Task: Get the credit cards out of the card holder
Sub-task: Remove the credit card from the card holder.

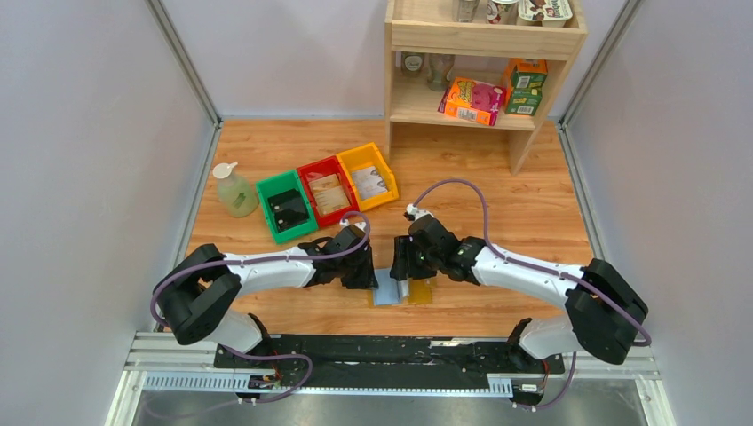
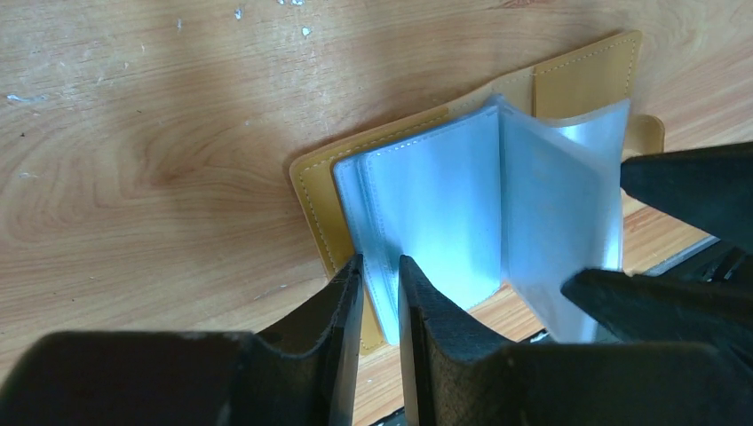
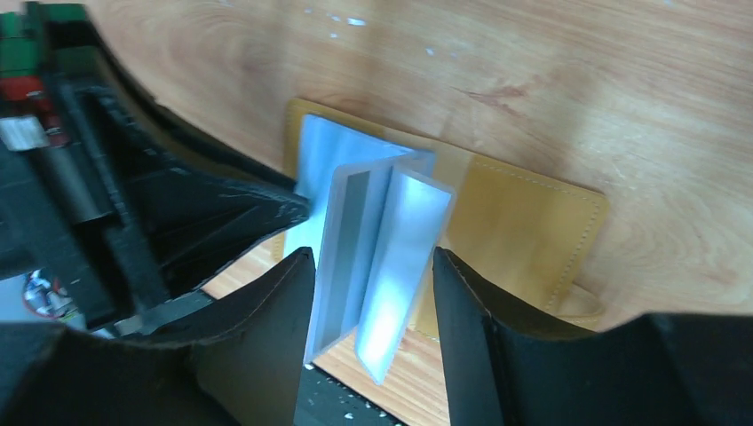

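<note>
The mustard-yellow card holder (image 1: 423,291) lies open on the wooden table near the front edge, between both grippers. Its pale blue-grey pockets (image 2: 435,204) fan up from the spine. My left gripper (image 2: 380,262) is slightly open at the near edge of the left stack of pockets, which lies flat. My right gripper (image 3: 373,257) is open, its jaws on either side of two upright pockets (image 3: 391,240) with gaps on both sides. In the top view the left gripper (image 1: 368,280) and the right gripper (image 1: 401,271) almost meet over the holder. I cannot make out any credit card; they are hidden inside the pockets.
Green (image 1: 286,206), red (image 1: 327,191) and yellow (image 1: 368,176) bins stand in a row behind the arms. A soap bottle (image 1: 234,190) stands to their left. A wooden shelf (image 1: 479,106) with boxes is at the back right. The black rail (image 1: 382,351) runs just beyond the holder's near edge.
</note>
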`<state>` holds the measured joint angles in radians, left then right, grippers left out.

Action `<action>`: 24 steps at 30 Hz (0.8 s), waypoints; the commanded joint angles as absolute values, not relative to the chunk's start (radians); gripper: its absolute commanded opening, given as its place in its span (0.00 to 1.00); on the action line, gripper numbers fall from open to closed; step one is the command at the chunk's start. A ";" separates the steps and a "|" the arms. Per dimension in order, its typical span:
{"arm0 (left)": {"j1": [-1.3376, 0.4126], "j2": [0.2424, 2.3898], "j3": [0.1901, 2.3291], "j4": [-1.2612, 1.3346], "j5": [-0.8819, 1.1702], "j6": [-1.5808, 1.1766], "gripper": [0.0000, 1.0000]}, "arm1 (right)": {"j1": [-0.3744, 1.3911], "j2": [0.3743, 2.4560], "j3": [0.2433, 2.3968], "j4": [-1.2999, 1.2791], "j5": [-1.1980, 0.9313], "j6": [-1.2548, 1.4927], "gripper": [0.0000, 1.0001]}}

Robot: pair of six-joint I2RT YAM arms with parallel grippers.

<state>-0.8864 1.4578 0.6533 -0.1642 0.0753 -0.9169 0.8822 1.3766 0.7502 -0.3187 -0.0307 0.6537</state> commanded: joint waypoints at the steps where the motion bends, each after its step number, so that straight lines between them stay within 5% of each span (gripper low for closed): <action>1: -0.894 1.466 0.641 -0.149 0.078 -0.920 0.29 | 0.891 1.328 0.759 -0.253 -0.110 0.641 0.54; 11: -0.893 1.460 0.635 -0.143 0.077 -0.925 0.29 | 0.891 1.351 0.752 -0.276 -0.057 0.649 0.49; 15: -0.893 1.456 0.634 -0.143 0.075 -0.923 0.29 | 0.888 1.347 0.764 -0.382 0.116 0.650 0.48; 19: -0.893 1.437 0.630 -0.152 0.071 -0.923 0.28 | 0.888 1.351 0.791 -0.511 0.285 0.673 0.52; 24: -0.893 1.338 0.632 -0.227 0.003 -0.923 0.31 | 0.888 1.244 0.753 -0.422 0.215 0.657 0.58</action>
<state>-0.8890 1.4296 0.6376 -0.1669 0.0574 -0.9188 0.8867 1.3418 0.7521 -0.4690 0.1894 0.6582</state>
